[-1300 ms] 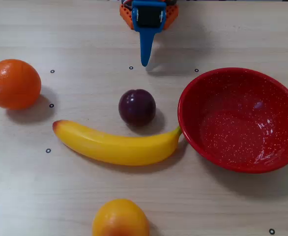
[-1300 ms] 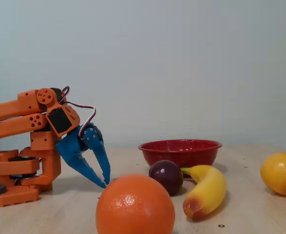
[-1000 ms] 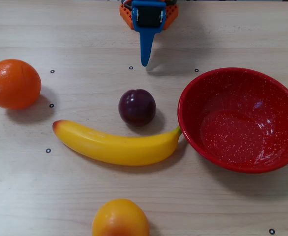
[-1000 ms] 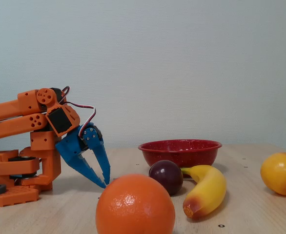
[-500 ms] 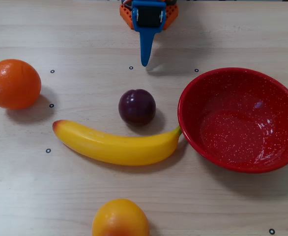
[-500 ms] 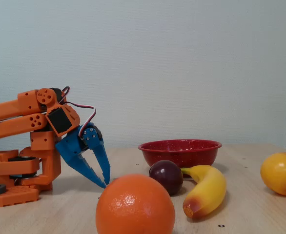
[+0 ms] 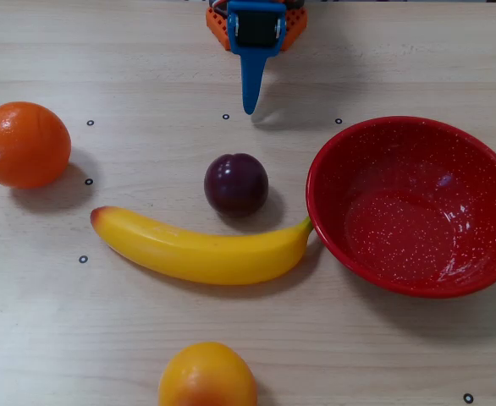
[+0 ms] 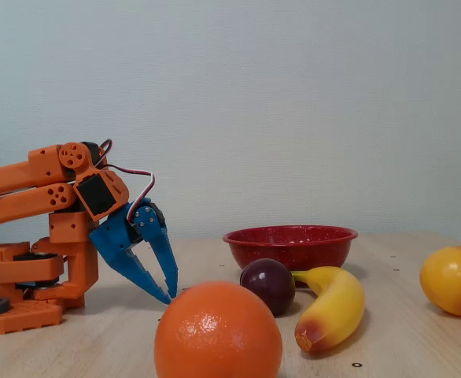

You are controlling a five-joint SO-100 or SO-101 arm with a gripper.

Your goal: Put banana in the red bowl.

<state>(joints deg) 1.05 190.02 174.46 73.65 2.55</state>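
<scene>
Banana on table, untouched.
Gripper (image 8: 170,295) tips nearly pressed together, empty; banana (image 7: 201,249) lies well beyond them, past the plum (image 7: 236,183), stem touching red bowl (image 7: 324,165).

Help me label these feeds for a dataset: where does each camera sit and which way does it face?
Overhead view: above the table, looking straight down; fruit, red bowl, blue end effector at top edge.
Fixed view: table height, side-on toward the wall; orange arm at left, end effector near the tabletop, orange nearest.
Both fixed views show banana, plum and bowl.
</scene>
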